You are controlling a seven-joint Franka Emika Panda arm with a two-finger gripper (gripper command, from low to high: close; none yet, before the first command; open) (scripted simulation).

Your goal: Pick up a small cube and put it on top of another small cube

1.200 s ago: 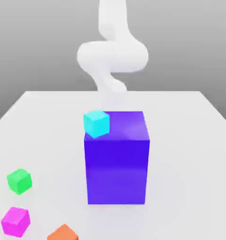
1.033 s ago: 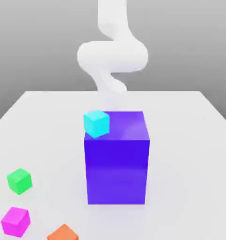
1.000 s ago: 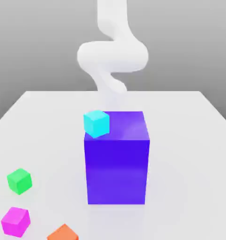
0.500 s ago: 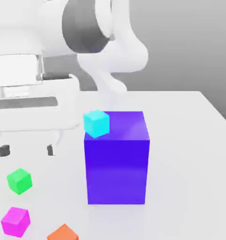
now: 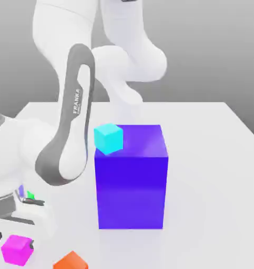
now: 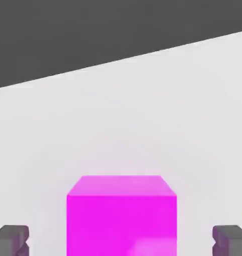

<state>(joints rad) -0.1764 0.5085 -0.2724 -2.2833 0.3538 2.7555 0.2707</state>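
A small magenta cube (image 5: 17,250) lies on the white table (image 5: 202,157) at the front of the exterior view's left. My gripper (image 5: 14,240) has come down over it. In the hand view the magenta cube (image 6: 121,215) stands between the two dark fingertips (image 6: 10,240), with a gap on each side, so the gripper (image 6: 121,240) is open around it without touching. A small cyan cube (image 5: 108,138) rests on a corner of the big purple block (image 5: 131,178). A small orange cube (image 5: 71,261) sits at the front edge.
The white arm (image 5: 71,121) and hand cover the table on the exterior view's left, close beside the purple block. A sliver of a green cube (image 5: 30,196) peeks out from under the hand. Open table lies on the exterior view's right.
The arm has swung down from the upper left to the front left, covering the green cube. The hand now straddles the magenta cube, and its fingers are still wide open.
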